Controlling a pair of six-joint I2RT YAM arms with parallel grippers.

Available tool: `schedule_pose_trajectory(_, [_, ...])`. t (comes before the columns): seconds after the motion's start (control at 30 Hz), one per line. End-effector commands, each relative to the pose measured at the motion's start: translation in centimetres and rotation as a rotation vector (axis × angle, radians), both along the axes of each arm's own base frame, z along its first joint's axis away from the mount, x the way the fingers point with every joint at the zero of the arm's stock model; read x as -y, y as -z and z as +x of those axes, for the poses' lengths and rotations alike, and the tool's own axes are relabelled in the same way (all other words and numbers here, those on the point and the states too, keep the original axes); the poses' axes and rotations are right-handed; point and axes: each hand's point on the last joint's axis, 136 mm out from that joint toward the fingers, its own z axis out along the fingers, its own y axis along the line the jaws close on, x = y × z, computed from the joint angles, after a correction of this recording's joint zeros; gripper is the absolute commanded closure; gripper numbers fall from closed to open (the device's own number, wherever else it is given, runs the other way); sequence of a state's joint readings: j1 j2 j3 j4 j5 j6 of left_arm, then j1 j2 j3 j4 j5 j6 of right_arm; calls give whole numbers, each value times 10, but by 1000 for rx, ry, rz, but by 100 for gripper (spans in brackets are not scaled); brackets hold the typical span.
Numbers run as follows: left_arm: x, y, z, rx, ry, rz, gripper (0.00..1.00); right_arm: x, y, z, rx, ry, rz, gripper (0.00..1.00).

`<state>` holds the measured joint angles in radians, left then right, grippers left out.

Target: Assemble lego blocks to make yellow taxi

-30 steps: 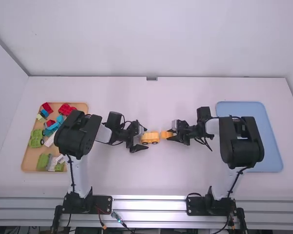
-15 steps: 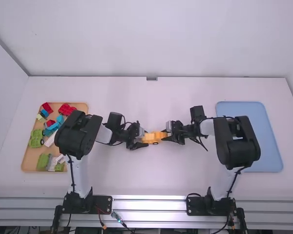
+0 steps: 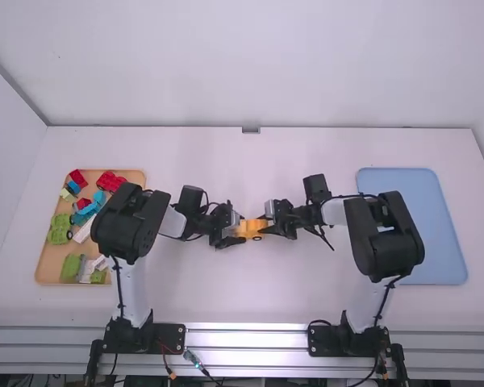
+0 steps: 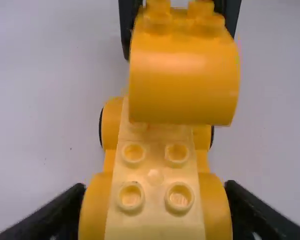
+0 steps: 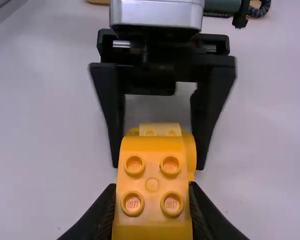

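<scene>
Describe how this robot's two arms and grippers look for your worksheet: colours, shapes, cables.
Both the left arm and right arm have white links, bulky black housings and thin black cables. The left gripper has two black tapering fingers and a silvery block behind them; the right gripper is black too.

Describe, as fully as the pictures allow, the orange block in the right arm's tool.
The orange block looks like smooth, slightly glossy plastic. One face, toward the left arm, is curved; on top are four round studs in a square, a smaller circle among them. The right tool grips its sides, studs roughly upward, over the pale-studded car base near the middle of the table. Whether block and base touch cannot be told.
</scene>
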<state>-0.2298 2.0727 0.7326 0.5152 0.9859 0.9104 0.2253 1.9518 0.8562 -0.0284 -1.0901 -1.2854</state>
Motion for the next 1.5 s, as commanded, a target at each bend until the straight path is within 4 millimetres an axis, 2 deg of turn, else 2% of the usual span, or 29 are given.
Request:
schedule_pose_trajectory(0.0, [2,3,-4,-11,7,2,1,-1,-9,0,8,-1,19,93])
schedule_pose_trajectory(0.17, [8,1,-8,-14,30,-10,1,-1,-10,-1,8,-5,27,93])
schedule_pose_trajectory(0.33, [14,5,-7,13,28,25,6,-2,-12,-2,8,-10,40,93])
schedule_pose_trajectory(0.37, [15,6,-7,18,26,32,14,-2,-12,-2,6,-11,40,93])
schedule_pose_trajectory(0.4, [14,8,-6,21,20,43,27,-2,-12,-2,5,-10,40,93])
schedule_pose_trajectory(0.5, [12,11,-5,15,7,61,30,-2,-12,-2,4,-9,40,93])
schedule_pose_trajectory(0.6, [10,12,-3,12,-2,66,39,-2,-12,-2,4,-8,38,93])
schedule_pose_trajectory(0.67, [10,12,-4,14,0,66,59,-1,-11,-2,-2,-7,35,93])
schedule_pose_trajectory(0.73, [11,12,-4,15,4,67,64,-2,-11,-2,-18,2,32,93])
schedule_pose_trajectory(0.87, [11,12,-4,14,4,67,65,-3,-4,-2,-29,15,-12,93])
schedule_pose_trajectory(0.93, [12,11,-4,18,4,65,66,-9,0,-8,-33,-8,-22,94])
schedule_pose_trajectory(1.07, [11,12,-4,16,3,66,66,-12,11,-10,-44,-6,-66,99])
schedule_pose_trajectory(1.27, [11,12,-4,17,5,67,65,-9,9,-3,-58,27,-57,98])
schedule_pose_trajectory(1.47, [11,12,-5,14,5,67,63,-15,10,-6,-57,11,-58,99])
